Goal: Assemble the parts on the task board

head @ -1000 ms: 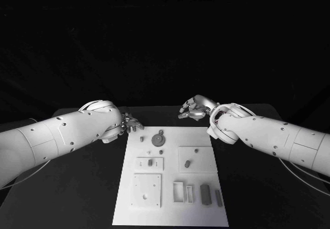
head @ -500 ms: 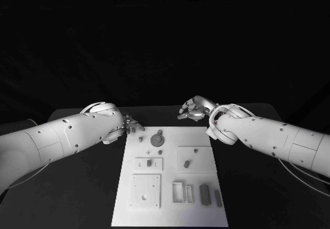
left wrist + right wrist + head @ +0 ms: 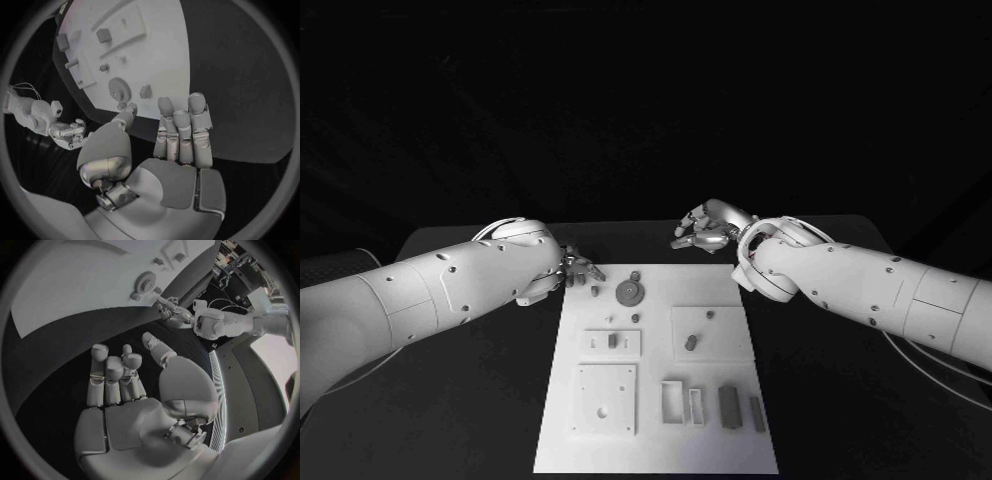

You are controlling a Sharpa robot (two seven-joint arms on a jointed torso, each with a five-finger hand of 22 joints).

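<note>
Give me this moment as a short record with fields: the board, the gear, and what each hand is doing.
surface: black table
task board: white plate, lying flat mid-table
gear: round toothed part at the board's far end
left hand: open, holds nothing, fingers at the board's far left corner
right hand: open, holds nothing, over the table beyond the board's far edge

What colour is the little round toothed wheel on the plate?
Grey, a round toothed wheel on the white plate; the head view shows it best.
</note>
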